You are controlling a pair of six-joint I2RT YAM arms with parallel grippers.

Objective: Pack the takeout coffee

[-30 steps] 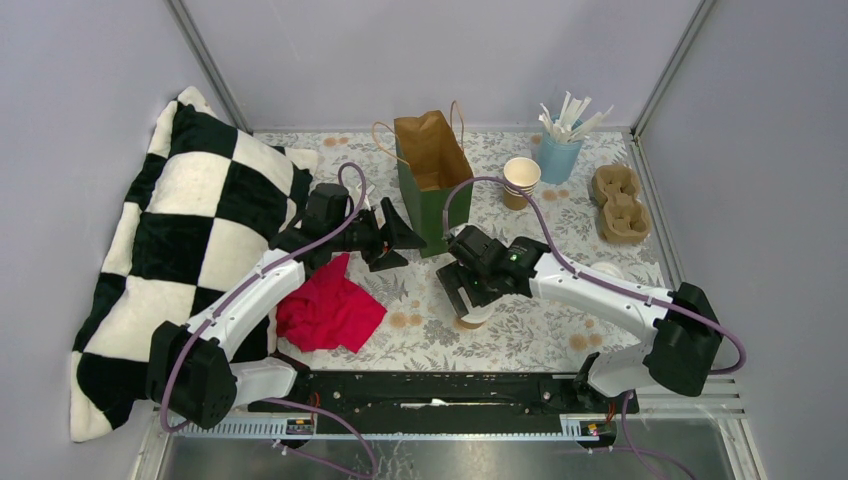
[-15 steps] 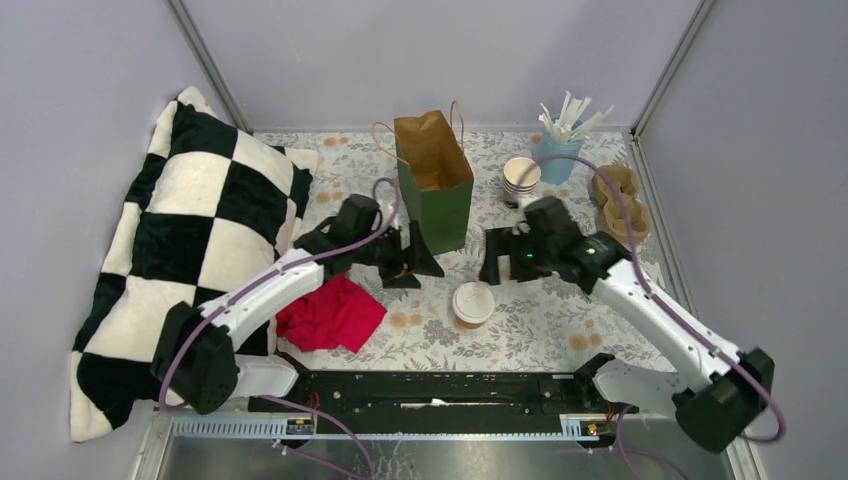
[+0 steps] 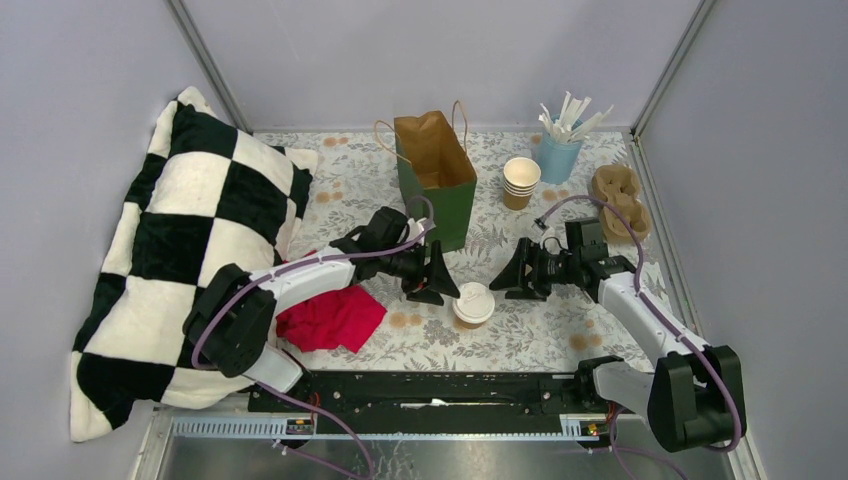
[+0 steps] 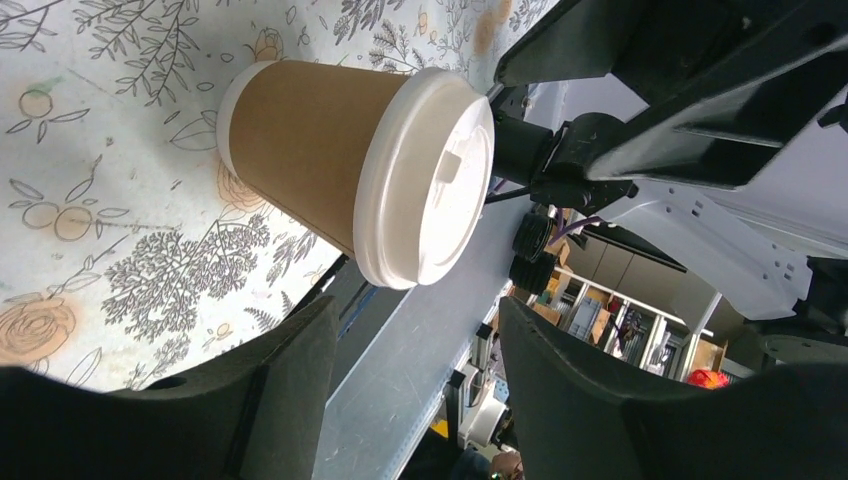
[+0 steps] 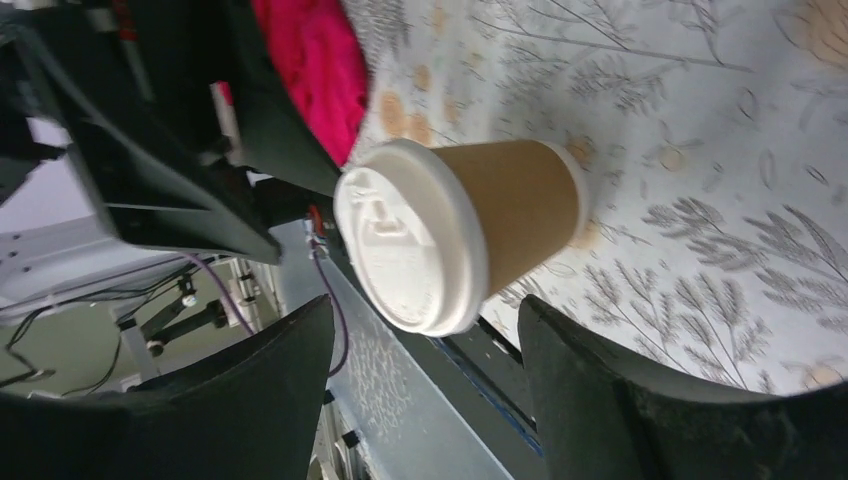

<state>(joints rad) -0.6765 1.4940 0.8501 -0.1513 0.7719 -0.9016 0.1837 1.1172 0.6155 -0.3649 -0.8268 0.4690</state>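
A lidded kraft coffee cup (image 3: 472,304) stands upright on the floral table (image 3: 540,330), in front of the open green paper bag (image 3: 434,180). It also shows in the left wrist view (image 4: 350,175) and the right wrist view (image 5: 460,232). My left gripper (image 3: 440,280) is open and empty, just left of the cup, pointing at it. My right gripper (image 3: 508,277) is open and empty, a little to the cup's right, also facing it. Neither touches the cup.
A stack of lidless kraft cups (image 3: 520,182) and a blue cup of white sticks (image 3: 560,150) stand at the back. A moulded cup carrier (image 3: 620,203) lies back right. A red cloth (image 3: 330,315) and a checkered pillow (image 3: 190,230) lie left.
My right gripper moved from over the lidded cup to just right of it. My left gripper moved right, up to the cup.
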